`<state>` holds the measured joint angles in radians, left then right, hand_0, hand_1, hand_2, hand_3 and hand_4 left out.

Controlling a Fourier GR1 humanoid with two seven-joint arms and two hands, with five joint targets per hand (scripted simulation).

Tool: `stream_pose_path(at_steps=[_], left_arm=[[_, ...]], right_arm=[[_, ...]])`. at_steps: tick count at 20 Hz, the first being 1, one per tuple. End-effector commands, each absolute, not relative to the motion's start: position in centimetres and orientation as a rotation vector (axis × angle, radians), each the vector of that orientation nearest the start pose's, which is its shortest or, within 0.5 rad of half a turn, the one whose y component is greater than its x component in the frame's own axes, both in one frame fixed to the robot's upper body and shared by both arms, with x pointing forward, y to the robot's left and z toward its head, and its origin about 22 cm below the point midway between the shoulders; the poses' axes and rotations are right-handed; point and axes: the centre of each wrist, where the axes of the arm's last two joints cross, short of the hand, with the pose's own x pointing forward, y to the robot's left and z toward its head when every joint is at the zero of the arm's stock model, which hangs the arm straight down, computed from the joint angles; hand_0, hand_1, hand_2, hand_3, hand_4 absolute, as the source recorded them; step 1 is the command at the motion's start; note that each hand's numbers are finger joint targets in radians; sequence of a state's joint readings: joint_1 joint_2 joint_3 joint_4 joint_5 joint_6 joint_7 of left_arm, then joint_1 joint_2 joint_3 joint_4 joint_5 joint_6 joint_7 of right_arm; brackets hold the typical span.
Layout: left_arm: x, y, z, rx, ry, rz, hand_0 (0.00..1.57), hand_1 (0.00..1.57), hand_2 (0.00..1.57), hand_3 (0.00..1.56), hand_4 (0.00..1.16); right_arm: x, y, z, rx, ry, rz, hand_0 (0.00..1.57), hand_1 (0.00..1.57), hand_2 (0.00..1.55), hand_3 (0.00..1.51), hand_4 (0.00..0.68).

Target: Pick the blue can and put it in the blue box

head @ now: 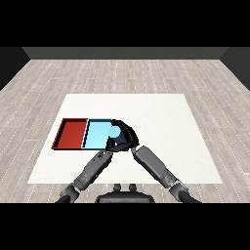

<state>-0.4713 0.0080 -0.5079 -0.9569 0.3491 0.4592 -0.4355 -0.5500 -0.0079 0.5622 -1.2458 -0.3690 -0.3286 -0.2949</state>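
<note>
White rectangular table (161,146), standing on a grey wood-plank floor (122,73). Near its left edge lie two shallow rectangular trays side by side and touching: a red tray (62,134) with dark rim, outermost, and a light blue tray (93,139) with dark rim on its right. Blue can (114,132), small and cylindrical, light blue like the tray: it is at the right rim of the light blue tray; whether it is set down or held up cannot be told. Right hand (128,134), black, on a grey forearm entering from the lower right: it arches over the tray's right rim with its fingers curled round the blue can. Left hand (113,146), black, on a grey forearm entering from the lower left: it lies at the tray's near right corner, just beside and below the right hand; how its fingers are set cannot be told, as the two dark hands merge there. No brand, label or writing can be read on the can, the trays or the table.
</note>
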Motion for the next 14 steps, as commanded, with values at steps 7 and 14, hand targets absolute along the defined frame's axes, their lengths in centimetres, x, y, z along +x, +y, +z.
stream_pose_path(at_steps=[7,14], left_arm=[[31.9,9.9,-3.0,-0.043,-1.738,-0.151,1.57,1.57,1.57,1.5,1.14],[29.7,8.3,-4.9,0.006,-1.742,-0.16,1.57,1.57,1.57,1.5,1.13]], right_arm=[[30.4,-4.9,5.3,0.46,-1.827,0.172,0.0,0.0,0.0,0.0,0.0],[26.8,-9.7,5.8,0.463,-1.863,0.135,0.0,0.0,0.0,0.0,0.0]])
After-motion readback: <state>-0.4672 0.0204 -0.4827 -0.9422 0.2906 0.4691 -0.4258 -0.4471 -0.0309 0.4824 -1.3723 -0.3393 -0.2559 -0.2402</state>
